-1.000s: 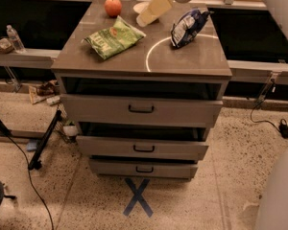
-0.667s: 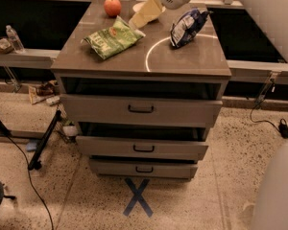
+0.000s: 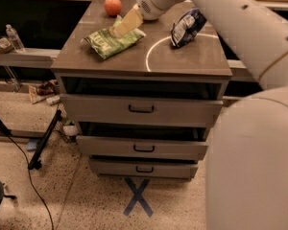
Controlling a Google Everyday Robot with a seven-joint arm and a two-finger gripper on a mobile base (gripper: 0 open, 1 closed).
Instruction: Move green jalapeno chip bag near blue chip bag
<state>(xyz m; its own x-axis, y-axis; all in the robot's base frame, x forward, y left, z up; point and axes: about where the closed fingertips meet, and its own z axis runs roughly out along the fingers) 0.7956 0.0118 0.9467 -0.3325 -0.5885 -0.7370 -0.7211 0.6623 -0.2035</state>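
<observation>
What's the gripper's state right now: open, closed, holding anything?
Gripper: down at the far end of the green jalapeno chip bag on the cabinet top; open, closed or gripping cannot be told.

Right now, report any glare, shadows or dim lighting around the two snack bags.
Camera view: dim light; a bright white arc, likely glare, lies on the grey cabinet top between the flat light-green foil bag and the puffy dark-blue bag; the gripper hangs over the green bag's far end.

Grey drawer cabinet (image 3: 182, 110), speckled floor (image 3: 86, 198), blue X (image 3: 138, 197), possibly tape
</observation>
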